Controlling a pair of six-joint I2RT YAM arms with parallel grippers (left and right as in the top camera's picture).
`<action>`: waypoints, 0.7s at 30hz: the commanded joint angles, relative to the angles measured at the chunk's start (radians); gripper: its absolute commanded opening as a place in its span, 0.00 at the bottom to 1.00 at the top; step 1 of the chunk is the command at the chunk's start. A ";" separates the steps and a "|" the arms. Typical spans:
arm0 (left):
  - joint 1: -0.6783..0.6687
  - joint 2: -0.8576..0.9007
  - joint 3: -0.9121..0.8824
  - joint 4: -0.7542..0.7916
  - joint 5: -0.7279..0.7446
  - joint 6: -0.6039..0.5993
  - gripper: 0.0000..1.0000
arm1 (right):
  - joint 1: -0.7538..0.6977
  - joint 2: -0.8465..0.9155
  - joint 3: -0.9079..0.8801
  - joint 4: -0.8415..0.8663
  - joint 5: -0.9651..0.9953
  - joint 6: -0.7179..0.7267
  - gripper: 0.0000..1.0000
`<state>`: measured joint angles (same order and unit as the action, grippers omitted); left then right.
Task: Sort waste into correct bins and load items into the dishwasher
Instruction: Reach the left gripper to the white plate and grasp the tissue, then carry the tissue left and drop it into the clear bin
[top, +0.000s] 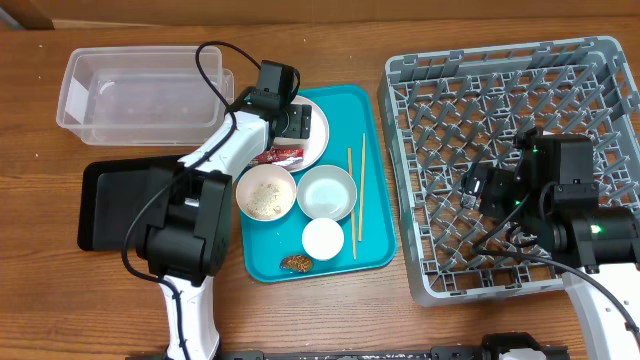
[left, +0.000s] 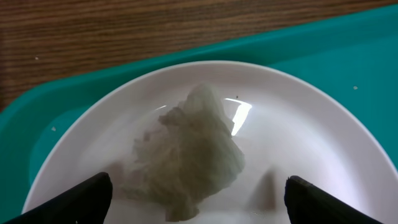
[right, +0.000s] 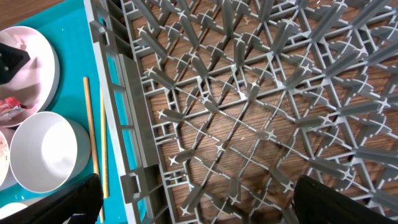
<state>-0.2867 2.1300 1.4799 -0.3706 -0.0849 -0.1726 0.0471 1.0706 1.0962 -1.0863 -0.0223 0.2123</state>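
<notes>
Left gripper (left: 199, 208) spread wide, fingers either side of crumpled tissue (left: 189, 149) on white plate (left: 311, 130), arm stretched forward; right gripper (right: 202, 202) also spread, hovering over grey dish rack (right: 249, 93).

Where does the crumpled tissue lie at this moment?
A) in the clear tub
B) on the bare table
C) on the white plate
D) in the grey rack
C: the left wrist view shows the tissue resting on the white plate, which sits on the teal tray.
</notes>
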 joint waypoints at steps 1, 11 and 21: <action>-0.004 0.013 0.020 0.012 -0.020 0.023 0.86 | -0.003 -0.009 0.023 0.004 -0.002 0.002 1.00; -0.003 0.021 0.020 0.010 -0.023 0.023 0.58 | -0.003 -0.009 0.023 0.003 -0.002 0.002 1.00; -0.003 0.021 0.020 0.008 -0.019 0.023 0.26 | -0.003 -0.009 0.023 0.003 -0.002 0.002 1.00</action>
<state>-0.2867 2.1349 1.4799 -0.3664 -0.0948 -0.1535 0.0471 1.0706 1.0962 -1.0866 -0.0219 0.2123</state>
